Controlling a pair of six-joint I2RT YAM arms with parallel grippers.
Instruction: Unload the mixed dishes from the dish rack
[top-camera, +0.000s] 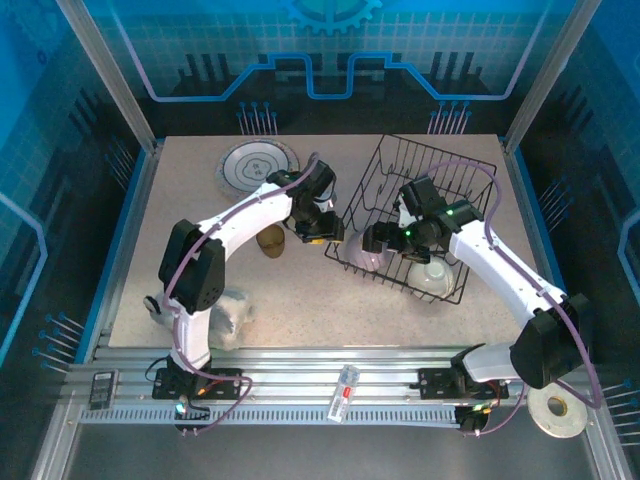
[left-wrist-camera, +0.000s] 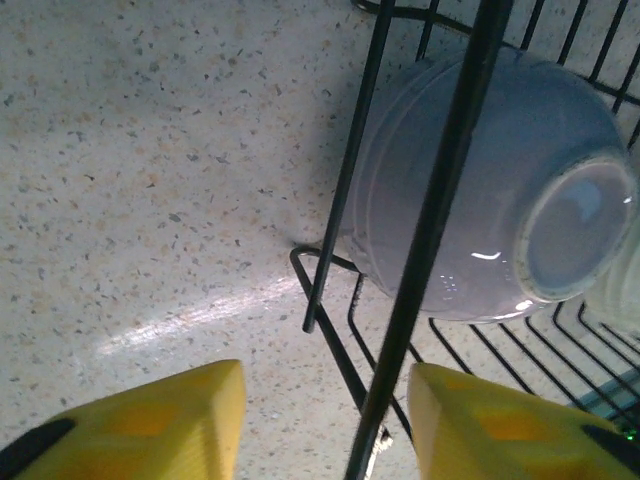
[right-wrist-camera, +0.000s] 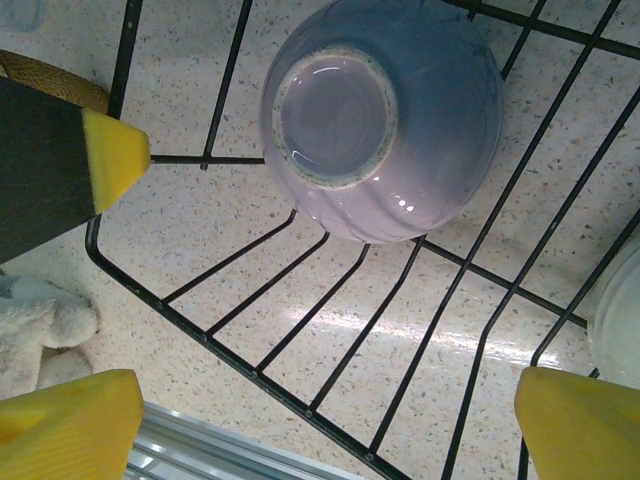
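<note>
1. Broadly, the table (top-camera: 180, 190) carries the dish rack (top-camera: 440, 152) on its right half. The unloading looks partly done: a patterned plate (top-camera: 258, 165) lies flat at the far left, well apart from the rack.
2. Two dishes show inside the rack. A lilac bowl (right-wrist-camera: 385, 115) sits overturned, foot ring up, in the near-left corner, and a white bowl (top-camera: 432, 276) sits to its right by the near side.
3. The step in hand is, I judge, lifting out the lilac bowl. The right gripper (right-wrist-camera: 330, 420) hangs above the rack floor just beside that bowl, fingers spread wide and holding nothing.
4. The left gripper (left-wrist-camera: 325, 425) is at the rack's left side. Its fingers are apart with a rack wire running between them, and a gap shows on each side of the wire, so it pinches nothing. It may be placed to steady the rack.
5. Next, the right gripper should centre over the bowl and come down squarely on its wall or foot ring, because the glazed curve could slip.
6. The raised side wires and the left gripper crowd that corner. A brown cup (top-camera: 271, 239) stands just outside the rack, and a whitish lump (top-camera: 232, 312) lies well clear.
</note>
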